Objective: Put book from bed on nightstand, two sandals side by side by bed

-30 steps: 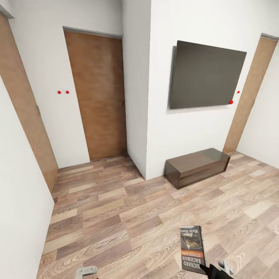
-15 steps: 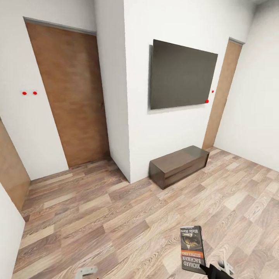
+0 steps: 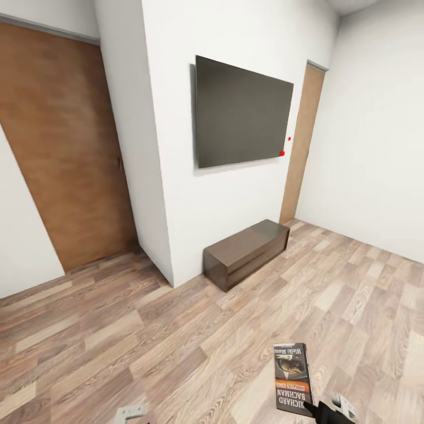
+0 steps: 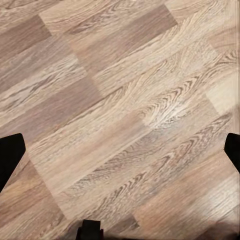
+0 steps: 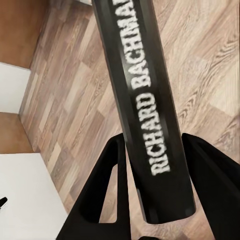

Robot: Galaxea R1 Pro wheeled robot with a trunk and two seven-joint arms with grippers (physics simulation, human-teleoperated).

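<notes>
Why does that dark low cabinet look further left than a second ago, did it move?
No. The cabinet kept its place beneath the wall screen; both slid left together, so the camera turned right.

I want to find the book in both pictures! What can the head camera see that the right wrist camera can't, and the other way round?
The head view alone has the dark wall screen, the low sideboard under it, and the book's front cover. The right wrist view alone has the book's black spine reading "Richard Bachman", clamped between the right gripper's two black fingers. Both show the book and the wood-plank floor.
</notes>
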